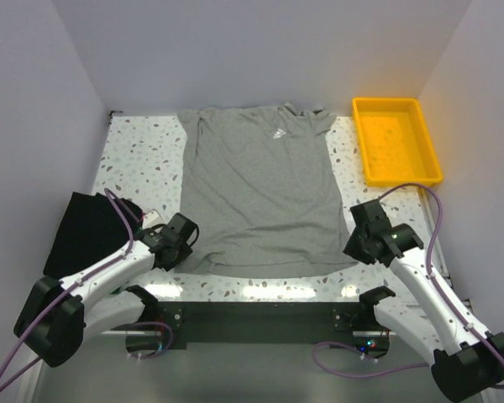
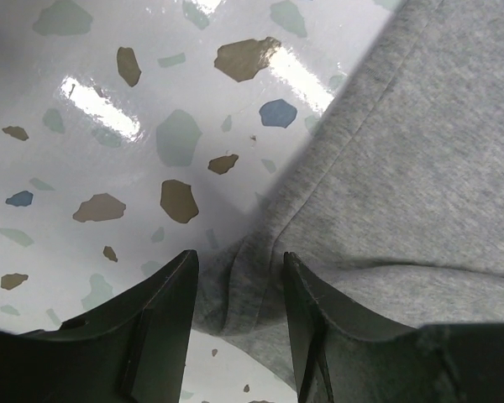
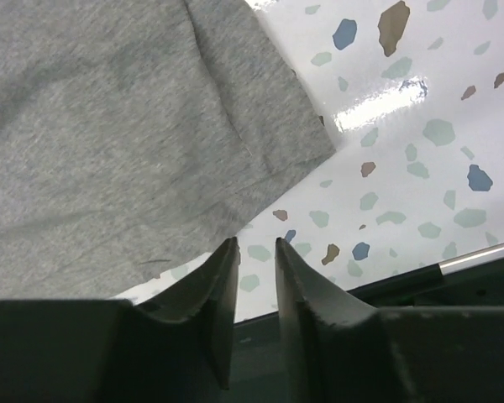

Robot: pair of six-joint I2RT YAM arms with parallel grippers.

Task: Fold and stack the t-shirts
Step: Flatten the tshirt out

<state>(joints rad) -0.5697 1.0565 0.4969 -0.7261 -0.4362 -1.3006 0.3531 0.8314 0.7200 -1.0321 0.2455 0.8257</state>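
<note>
A heather-grey t-shirt with a small white chest logo lies spread flat on the speckled table, collar at the far side. My left gripper is at its near left hem corner. In the left wrist view the gripper is open, its jaws either side of the bunched grey hem. My right gripper is at the near right hem corner. In the right wrist view it is open by a narrow gap with nothing between the jaws, just beside the shirt's corner. A folded black t-shirt lies at the left edge. No green shirt is in view.
A yellow plastic tray stands at the far right corner. White walls close in the table on the left, back and right. The table's near edge and a dark rail run just behind both grippers.
</note>
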